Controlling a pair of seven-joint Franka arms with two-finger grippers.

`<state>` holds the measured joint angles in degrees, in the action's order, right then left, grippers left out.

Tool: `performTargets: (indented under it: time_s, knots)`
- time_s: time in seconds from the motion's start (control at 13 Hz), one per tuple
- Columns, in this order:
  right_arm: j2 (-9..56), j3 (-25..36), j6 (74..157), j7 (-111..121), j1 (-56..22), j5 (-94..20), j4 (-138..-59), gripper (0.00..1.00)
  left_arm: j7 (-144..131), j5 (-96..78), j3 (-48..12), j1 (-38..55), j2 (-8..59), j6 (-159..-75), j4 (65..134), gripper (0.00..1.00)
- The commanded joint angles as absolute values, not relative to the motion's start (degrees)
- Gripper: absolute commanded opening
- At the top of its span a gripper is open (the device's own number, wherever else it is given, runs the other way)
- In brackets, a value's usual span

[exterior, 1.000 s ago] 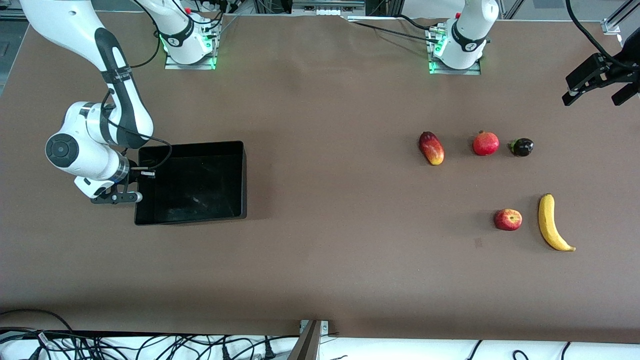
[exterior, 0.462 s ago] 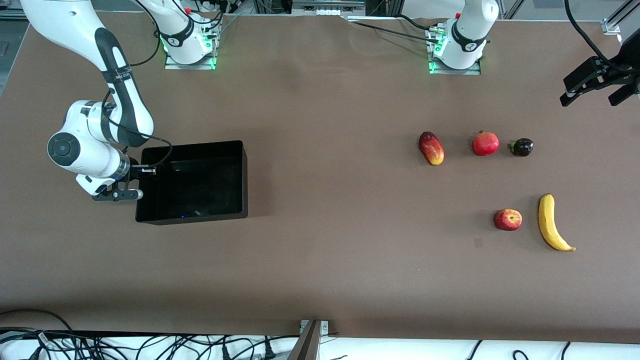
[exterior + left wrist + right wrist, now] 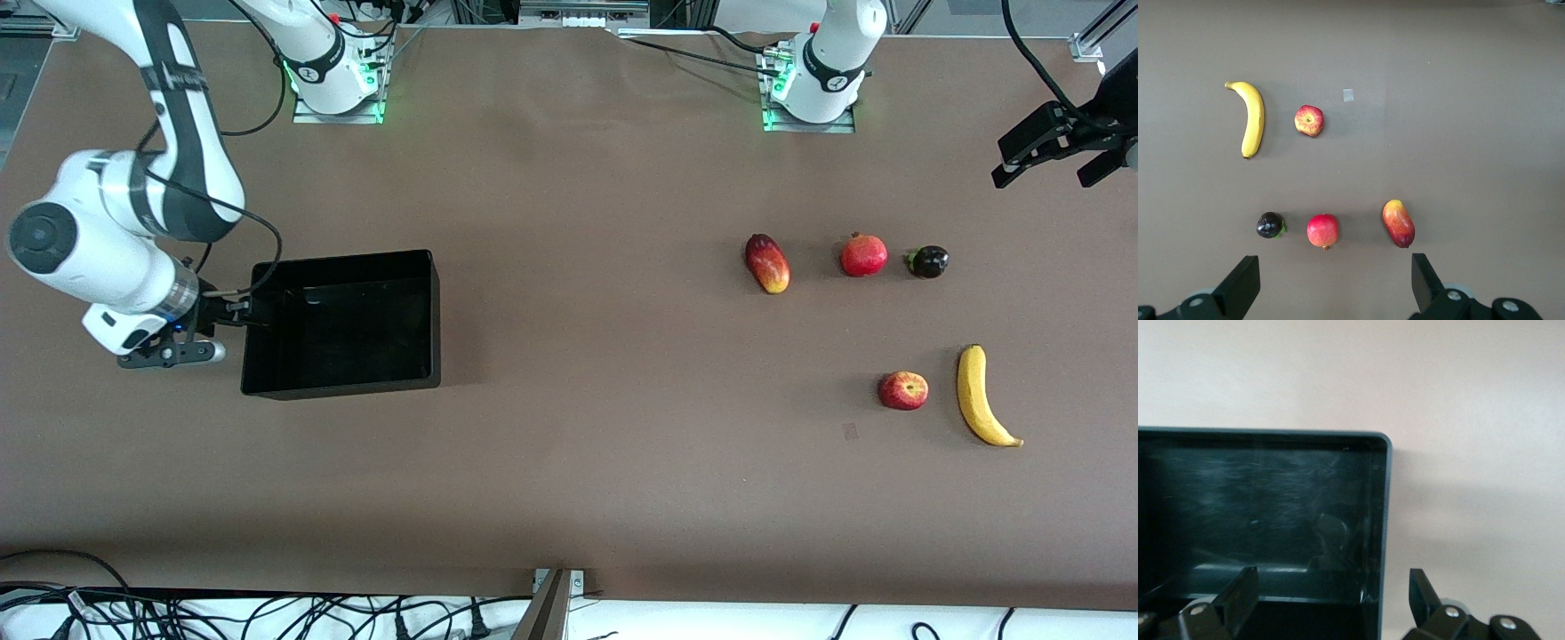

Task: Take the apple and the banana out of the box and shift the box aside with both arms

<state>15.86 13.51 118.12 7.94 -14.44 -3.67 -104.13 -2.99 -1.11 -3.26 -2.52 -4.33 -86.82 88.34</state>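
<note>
The black box (image 3: 356,329) sits empty on the brown table toward the right arm's end. My right gripper (image 3: 233,311) hovers open over the box's end wall; in the right wrist view the right gripper (image 3: 1331,587) straddles a side wall of the box (image 3: 1258,500) near its corner and holds nothing. The apple (image 3: 903,390) and banana (image 3: 981,396) lie side by side toward the left arm's end. My left gripper (image 3: 1058,164) hangs open high above that end. Its wrist view looks down past the left gripper (image 3: 1335,273) on the apple (image 3: 1309,121) and banana (image 3: 1253,119).
A mango (image 3: 767,263), a pomegranate (image 3: 864,255) and a small dark fruit (image 3: 927,261) lie in a row, farther from the front camera than the apple. Both arm bases stand along the table's back edge. Cables lie below the table's front edge.
My right gripper has opened, let go of the box's end wall and drawn back and up toward the right arm's end. The box stays put. The left gripper barely shifted.
</note>
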Motion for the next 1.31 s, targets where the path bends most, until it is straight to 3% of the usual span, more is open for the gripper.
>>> performTargets:
  time_s: [0.0,0.23,0.54,1.23]
  knots:
    - [13.90,13.45,104.90,6.17,-15.73,-3.43,-94.51,1.00,-3.34,-1.41,-3.52,-2.81,-4.66,-86.31,88.42,1.00]
    - [9.43,13.36,95.56,5.45,-16.17,-2.73,-90.53,1.00,-3.34,-1.41,-3.52,-2.81,-4.57,-86.31,88.42,1.00]
    - [-1.12,12.57,93.42,5.19,-16.26,-2.29,-98.94,1.00,-3.34,-1.41,-3.52,-2.81,-4.57,-86.31,88.42,1.00]
    - [0.44,11.60,94.39,6.24,-15.56,-0.70,-97.21,1.00,-3.34,-1.41,-3.52,-2.81,-4.48,-86.31,88.42,1.00]
